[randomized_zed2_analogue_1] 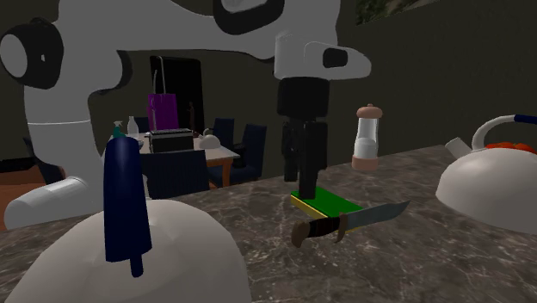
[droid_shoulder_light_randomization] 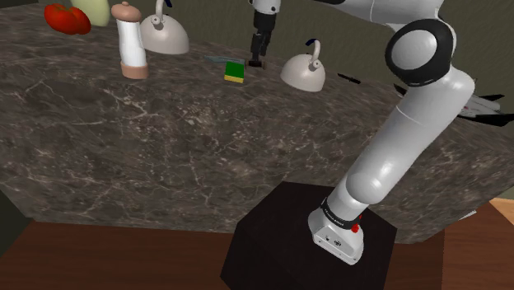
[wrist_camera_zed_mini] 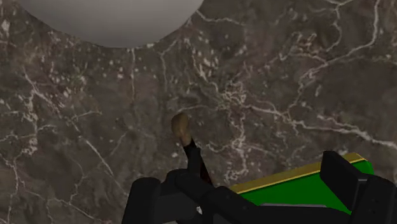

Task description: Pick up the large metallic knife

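A home kitchen beside a dining area: a dark marble bench (droid_shoulder_light_randomization: 165, 148) carries a kettle (droid_shoulder_light_randomization: 163, 35), a pepper mill (droid_shoulder_light_randomization: 130, 41), a sponge (droid_shoulder_light_randomization: 235, 72) and a knife (randomized_zed2_analogue_1: 348, 222). Behind it stand a table (randomized_zed2_analogue_1: 215, 153) and dark chairs (randomized_zed2_analogue_1: 251, 142), over a wood floor (droid_shoulder_light_randomization: 99, 255).

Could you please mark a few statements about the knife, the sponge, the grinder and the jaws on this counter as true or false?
1. The knife lies flat on the marble counter. True.
2. The sponge beside the knife is red. False: its top is green, with a yellow edge.
3. The jaws stand open above the knife's handle. True.
4. The pepper grinder has tipped onto its side. False: it stands upright.
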Tool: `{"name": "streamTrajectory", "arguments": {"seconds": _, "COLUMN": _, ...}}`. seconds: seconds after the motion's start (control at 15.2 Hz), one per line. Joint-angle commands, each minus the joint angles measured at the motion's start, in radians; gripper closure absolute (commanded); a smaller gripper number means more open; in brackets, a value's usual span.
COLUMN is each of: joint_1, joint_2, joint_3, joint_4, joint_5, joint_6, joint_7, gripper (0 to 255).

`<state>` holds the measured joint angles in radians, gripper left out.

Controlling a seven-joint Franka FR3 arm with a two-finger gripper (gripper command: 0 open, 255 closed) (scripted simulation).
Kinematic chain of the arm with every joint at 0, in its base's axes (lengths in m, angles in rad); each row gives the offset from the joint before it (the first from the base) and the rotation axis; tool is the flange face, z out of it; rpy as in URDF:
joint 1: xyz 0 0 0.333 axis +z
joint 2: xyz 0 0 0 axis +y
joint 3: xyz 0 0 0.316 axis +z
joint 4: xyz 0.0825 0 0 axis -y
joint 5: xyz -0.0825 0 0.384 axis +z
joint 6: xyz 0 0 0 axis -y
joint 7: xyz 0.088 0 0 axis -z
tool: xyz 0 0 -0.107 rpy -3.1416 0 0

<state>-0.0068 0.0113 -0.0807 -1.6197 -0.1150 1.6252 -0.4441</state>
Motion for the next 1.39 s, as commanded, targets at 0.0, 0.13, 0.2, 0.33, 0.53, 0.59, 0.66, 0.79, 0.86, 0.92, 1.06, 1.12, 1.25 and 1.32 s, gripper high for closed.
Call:
{"name": "streamTrajectory", "arguments": {"seconds": 0.0, "joint_1": -0.002, "joint_2": 0.095, "joint_3": -0.002, "joint_4": 0.134, "joint_5": -0.002, "joint_6": -0.041, "joint_7": -0.042, "gripper": 0}}
{"name": "streamTrajectory", "arguments": {"seconds": 0.13, "joint_1": -0.004, "joint_2": 0.197, "joint_3": -0.001, "joint_4": 0.281, "joint_5": -0.004, "joint_6": -0.089, "joint_7": -0.079, "gripper": 0}}
{"name": "streamTrajectory", "arguments": {"seconds": 0.2, "joint_1": -0.005, "joint_2": 0.252, "joint_3": 0.000, "joint_4": 0.364, "joint_5": -0.005, "joint_6": -0.118, "joint_7": -0.097, "gripper": 0}}
{"name": "streamTrajectory", "arguments": {"seconds": 0.33, "joint_1": -0.006, "joint_2": 0.279, "joint_3": 0.001, "joint_4": 0.392, "joint_5": -0.006, "joint_6": -0.119, "joint_7": -0.106, "gripper": 0}}
{"name": "streamTrajectory", "arguments": {"seconds": 0.53, "joint_1": -0.005, "joint_2": 0.263, "joint_3": 0.001, "joint_4": 0.328, "joint_5": -0.007, "joint_6": -0.071, "joint_7": -0.099, "gripper": 0}}
{"name": "streamTrajectory", "arguments": {"seconds": 0.59, "joint_1": -0.005, "joint_2": 0.258, "joint_3": 0.001, "joint_4": 0.307, "joint_5": -0.007, "joint_6": -0.056, "joint_7": -0.097, "gripper": 0}}
{"name": "streamTrajectory", "arguments": {"seconds": 0.66, "joint_1": -0.005, "joint_2": 0.254, "joint_3": 0.001, "joint_4": 0.288, "joint_5": -0.008, "joint_6": -0.040, "joint_7": -0.095, "gripper": 0}}
{"name": "streamTrajectory", "arguments": {"seconds": 0.79, "joint_1": -0.005, "joint_2": 0.249, "joint_3": 0.001, "joint_4": 0.259, "joint_5": -0.008, "joint_6": -0.017, "joint_7": -0.092, "gripper": 0}}
{"name": "streamTrajectory", "arguments": {"seconds": 0.86, "joint_1": -0.005, "joint_2": 0.248, "joint_3": 0.001, "joint_4": 0.258, "joint_5": -0.008, "joint_6": -0.017, "joint_7": -0.092, "gripper": 0}}
{"name": "streamTrajectory", "arguments": {"seconds": 0.92, "joint_1": -0.006, "joint_2": 0.249, "joint_3": 0.001, "joint_4": 0.260, "joint_5": -0.008, "joint_6": -0.017, "joint_7": -0.094, "gripper": 255}}
{"name": "streamTrajectory", "arguments": {"seconds": 1.06, "joint_1": -0.006, "joint_2": 0.249, "joint_3": 0.001, "joint_4": 0.260, "joint_5": -0.008, "joint_6": -0.017, "joint_7": -0.094, "gripper": 255}}
{"name": "streamTrajectory", "arguments": {"seconds": 1.12, "joint_1": -0.006, "joint_2": 0.249, "joint_3": 0.001, "joint_4": 0.260, "joint_5": -0.008, "joint_6": -0.018, "joint_7": -0.094, "gripper": 255}}
{"name": "streamTrajectory", "arguments": {"seconds": 1.25, "joint_1": -0.006, "joint_2": 0.249, "joint_3": 0.001, "joint_4": 0.260, "joint_5": -0.008, "joint_6": -0.018, "joint_7": -0.094, "gripper": 255}}
{"name": "streamTrajectory", "arguments": {"seconds": 1.32, "joint_1": -0.006, "joint_2": 0.249, "joint_3": 0.001, "joint_4": 0.260, "joint_5": -0.008, "joint_6": -0.018, "joint_7": -0.094, "gripper": 255}}
